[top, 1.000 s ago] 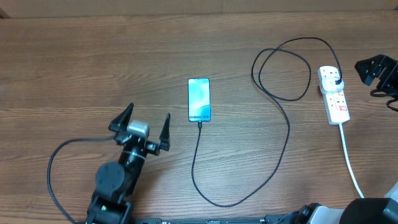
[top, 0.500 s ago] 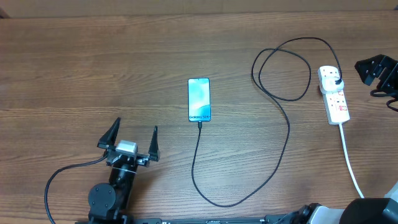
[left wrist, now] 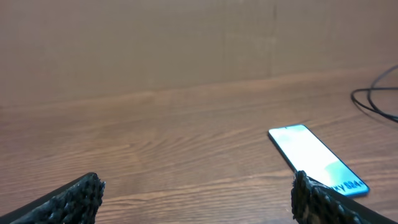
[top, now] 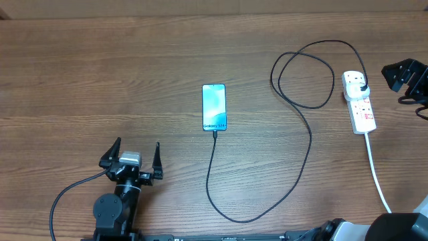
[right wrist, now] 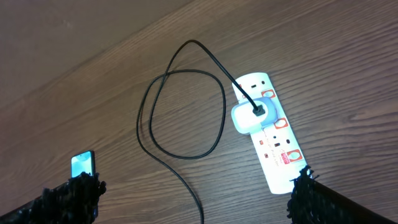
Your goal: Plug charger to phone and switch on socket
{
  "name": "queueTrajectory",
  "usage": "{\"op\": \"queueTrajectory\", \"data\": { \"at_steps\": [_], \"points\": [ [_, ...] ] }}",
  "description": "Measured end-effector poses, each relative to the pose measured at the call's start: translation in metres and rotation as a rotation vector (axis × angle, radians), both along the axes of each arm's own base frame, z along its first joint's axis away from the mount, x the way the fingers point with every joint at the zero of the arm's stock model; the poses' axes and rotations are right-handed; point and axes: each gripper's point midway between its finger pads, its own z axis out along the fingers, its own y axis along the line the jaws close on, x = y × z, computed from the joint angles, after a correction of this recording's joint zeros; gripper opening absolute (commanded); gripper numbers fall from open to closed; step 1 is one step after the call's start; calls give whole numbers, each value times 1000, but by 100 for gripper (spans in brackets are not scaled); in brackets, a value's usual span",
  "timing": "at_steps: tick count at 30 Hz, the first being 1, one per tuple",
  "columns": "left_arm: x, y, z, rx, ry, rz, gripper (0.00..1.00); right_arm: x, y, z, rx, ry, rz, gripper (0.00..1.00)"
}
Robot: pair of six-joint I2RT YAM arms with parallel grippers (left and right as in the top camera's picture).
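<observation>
Phone [top: 214,107] lies mid-table, charger [top: 309,144] tip at its lower edge, ahead-right of my left gripper [top: 137,148], which is spread wide and empty. Right gripper [right wrist: 193,196] hangs near socket [top: 359,104], fingers wide apart, holding nothing.

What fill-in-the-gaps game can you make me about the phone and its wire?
1. The black charger is plugged into the bottom of the ____.
2. The white socket has small ____ switches.
3. The left tool holds nothing, and its fingers are spread ____.

Missing words: phone, red, open.
</observation>
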Motion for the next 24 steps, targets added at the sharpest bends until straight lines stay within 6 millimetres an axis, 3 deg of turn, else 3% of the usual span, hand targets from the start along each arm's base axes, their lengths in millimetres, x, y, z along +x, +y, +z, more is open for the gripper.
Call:
{"op": "queueTrajectory", "data": {
  "at_steps": [14,24],
  "points": [
    [0,40,1,-5,-2,167,100,0,0,0,0,0,0,100],
    [0,43,0,-7,-1,178,100,0,0,0,1,0,0,100]
  ]
}}
